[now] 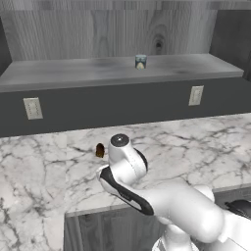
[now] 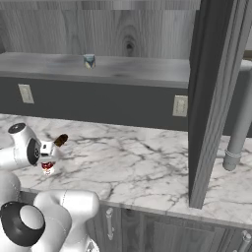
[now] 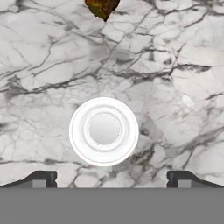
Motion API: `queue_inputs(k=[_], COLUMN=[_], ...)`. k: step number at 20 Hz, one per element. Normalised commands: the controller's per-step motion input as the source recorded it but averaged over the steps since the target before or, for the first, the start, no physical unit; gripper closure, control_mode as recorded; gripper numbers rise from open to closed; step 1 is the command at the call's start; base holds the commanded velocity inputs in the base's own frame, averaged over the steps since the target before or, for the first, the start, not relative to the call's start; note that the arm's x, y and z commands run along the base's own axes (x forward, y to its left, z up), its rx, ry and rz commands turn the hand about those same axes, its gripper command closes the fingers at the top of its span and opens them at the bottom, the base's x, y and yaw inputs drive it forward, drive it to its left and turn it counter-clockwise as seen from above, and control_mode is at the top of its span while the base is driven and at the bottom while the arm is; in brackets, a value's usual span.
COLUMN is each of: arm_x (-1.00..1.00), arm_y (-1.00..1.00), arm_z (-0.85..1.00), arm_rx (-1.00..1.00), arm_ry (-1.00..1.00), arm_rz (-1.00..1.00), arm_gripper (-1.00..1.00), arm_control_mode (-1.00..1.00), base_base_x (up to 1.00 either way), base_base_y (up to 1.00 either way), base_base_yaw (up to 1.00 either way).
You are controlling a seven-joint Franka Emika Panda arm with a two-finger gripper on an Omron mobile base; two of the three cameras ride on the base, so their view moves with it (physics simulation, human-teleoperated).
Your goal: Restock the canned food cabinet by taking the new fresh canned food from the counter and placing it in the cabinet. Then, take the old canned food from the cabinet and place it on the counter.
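Fingers (image 3: 41, 178) of the gripper (image 3: 109, 179) stand wide apart, holding nothing, pointed straight down at the counter (image 3: 175, 87). The red-and-white can (image 3: 104, 131) stands upright on the marble just ahead of the fingertips, its silver lid facing the hand camera; the right base view shows its red band below the hand (image 2: 47, 167). A small dark brown object (image 1: 100, 150) lies on the counter near it. The blue-grey can (image 1: 140, 62) stands upright on the cabinet (image 1: 59, 73) shelf, well apart. Two wall outlets (image 1: 33, 108) sit on the dark front below.
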Motion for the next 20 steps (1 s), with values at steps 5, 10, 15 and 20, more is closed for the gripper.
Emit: queue_inputs(k=[5, 10, 15, 20], arm_x=[0.19, 0.11, 0.01, 0.00], arm_y=[0.00, 0.05, 0.07, 0.02], arm_z=[-0.18, -0.21, -0.22, -0.10], arm_rx=[0.00, 0.00, 0.01, 0.02], arm_ry=[0.00, 0.00, 0.00, -0.01], arm_rz=[0.00, 0.00, 0.00, 0.00], arm_gripper=[-1.00, -1.00, 1.00, 1.00], arm_control_mode=[-1.00, -1.00, -1.00, -1.00], base_base_x=[0.00, 0.00, 0.00, 0.00], base_base_y=[0.00, 0.00, 0.00, 0.00], base_base_yaw=[0.00, 0.00, 0.00, 0.00])
